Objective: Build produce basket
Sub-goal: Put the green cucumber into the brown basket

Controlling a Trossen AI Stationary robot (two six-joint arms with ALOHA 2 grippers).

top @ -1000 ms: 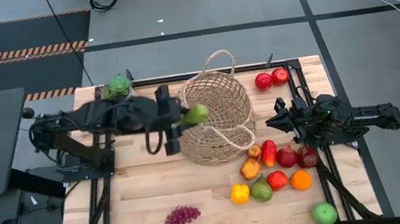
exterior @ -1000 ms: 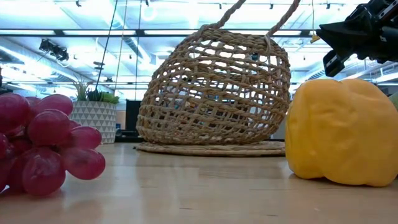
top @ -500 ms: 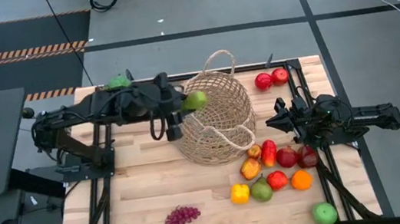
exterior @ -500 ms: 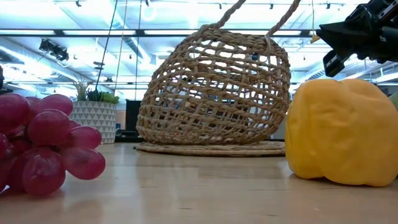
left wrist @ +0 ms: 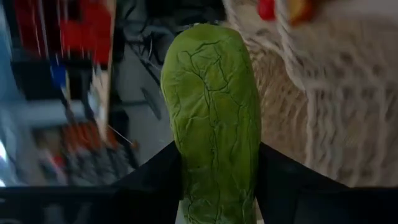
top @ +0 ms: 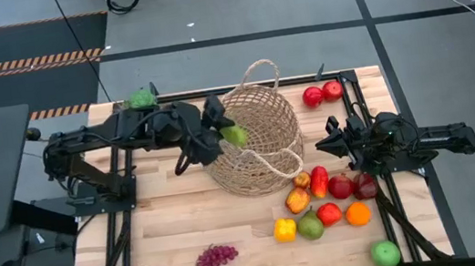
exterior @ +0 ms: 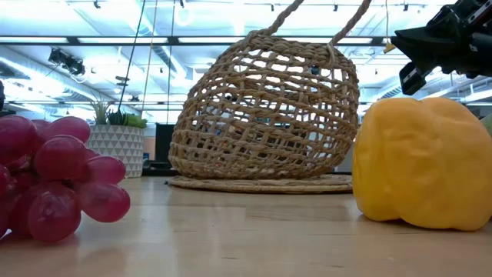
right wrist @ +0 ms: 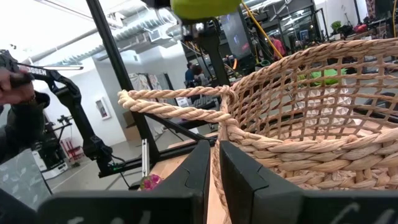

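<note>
While no writing reads clearly:
Left gripper [top: 222, 131]: clamps green cucumber [top: 235, 135] over basket [top: 261, 139] rim.
Right gripper [top: 325, 146]: fingers nearly together, perhaps empty, beside basket.

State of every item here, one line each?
Large tan open-weave wicker basket: tilted, beside the right gripper.
Green wrinkled vegetable: held over the basket's opening.
Left gripper: shut on the vegetable.
Right gripper: nearly shut beside the basket, empty.
Purple grape bunch: lying on the table.
</note>
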